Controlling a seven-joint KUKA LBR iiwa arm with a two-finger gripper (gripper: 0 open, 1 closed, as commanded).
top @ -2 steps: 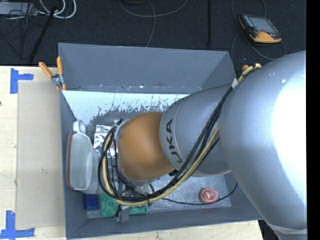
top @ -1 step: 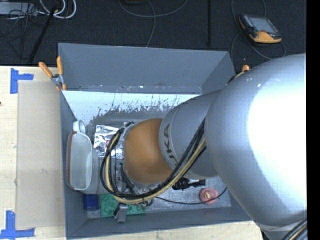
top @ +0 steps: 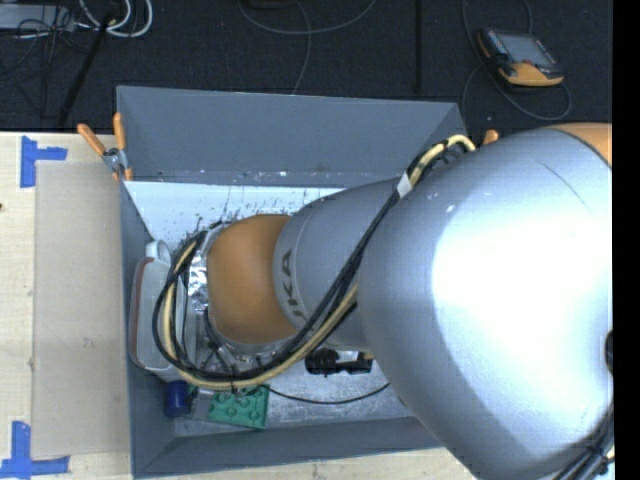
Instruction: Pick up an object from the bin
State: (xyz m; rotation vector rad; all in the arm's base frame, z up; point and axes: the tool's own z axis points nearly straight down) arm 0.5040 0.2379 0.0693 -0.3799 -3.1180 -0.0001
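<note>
In the bin's point(top: 280, 138) 7 o'clock corner, the wrist point(top: 245, 278) masks the gripper point(top: 222, 358); grip state cannot be told. Green block point(top: 240, 406) at 6 o'clock, black part point(top: 340, 361) at 5.

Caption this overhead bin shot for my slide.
Arm deep in grey bin, wrist near a green studded block and small blue piece.

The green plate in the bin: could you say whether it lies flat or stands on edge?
Flat: the green plate shows its broad top face, not an edge.
</note>
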